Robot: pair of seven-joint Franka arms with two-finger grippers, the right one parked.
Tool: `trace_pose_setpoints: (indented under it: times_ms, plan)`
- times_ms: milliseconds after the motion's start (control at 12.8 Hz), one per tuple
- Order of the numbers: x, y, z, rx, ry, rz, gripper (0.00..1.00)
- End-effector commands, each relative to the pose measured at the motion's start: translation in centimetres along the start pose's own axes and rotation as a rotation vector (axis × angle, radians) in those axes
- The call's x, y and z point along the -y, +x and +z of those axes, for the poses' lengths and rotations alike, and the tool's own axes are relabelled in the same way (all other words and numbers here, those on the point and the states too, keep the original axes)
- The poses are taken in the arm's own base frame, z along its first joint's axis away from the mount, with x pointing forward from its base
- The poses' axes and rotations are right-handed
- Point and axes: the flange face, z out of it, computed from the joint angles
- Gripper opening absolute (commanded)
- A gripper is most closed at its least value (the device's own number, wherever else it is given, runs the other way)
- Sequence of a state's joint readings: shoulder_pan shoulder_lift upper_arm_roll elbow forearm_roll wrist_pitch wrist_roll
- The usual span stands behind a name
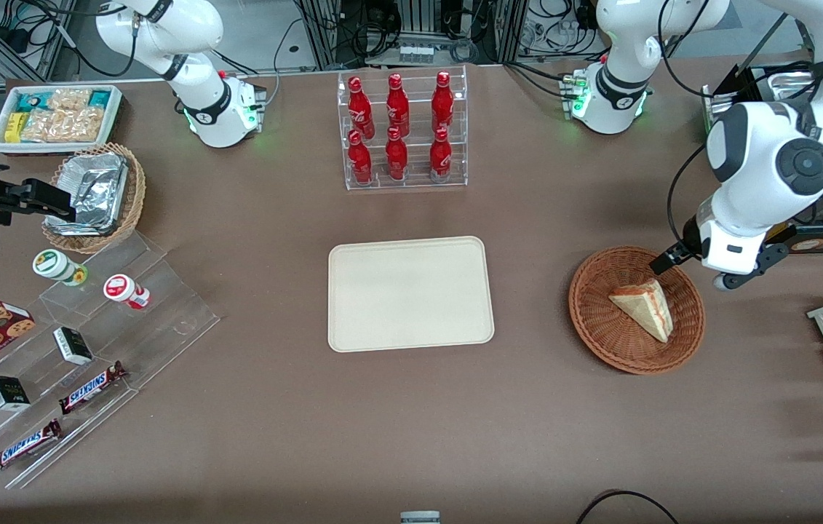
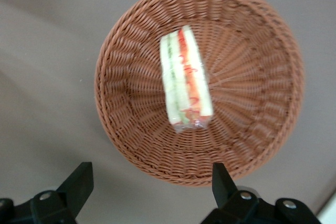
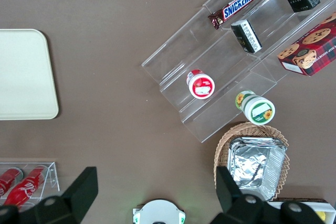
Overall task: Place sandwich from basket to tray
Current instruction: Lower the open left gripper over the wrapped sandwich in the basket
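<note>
The gripper is being held above the basket, at its rim farther from the front camera, with its fingers spread wide and nothing being gripped between them. The sandwich is lying inside the basket, untouched, its red-orange and green layers being shown along the cut edge in the wrist view. The tray is lying flat on the table, well apart from the basket, toward the parked arm's end
</note>
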State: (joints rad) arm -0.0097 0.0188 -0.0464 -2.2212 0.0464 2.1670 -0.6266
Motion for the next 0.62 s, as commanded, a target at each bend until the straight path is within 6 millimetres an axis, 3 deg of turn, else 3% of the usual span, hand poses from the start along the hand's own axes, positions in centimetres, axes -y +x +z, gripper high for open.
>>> trace_pose_setpoints:
  times_ms: [0,156,547]
  plan:
    - [-0.4,0.5,2.1,-0.02,0.023,-0.084,1.0]
    - [-0.6,0.7,3.7,-0.006,0.031,-0.116,1.0]
    - [-1.6,1.8,4.8,-0.061,-0.028,-0.156,1.0]
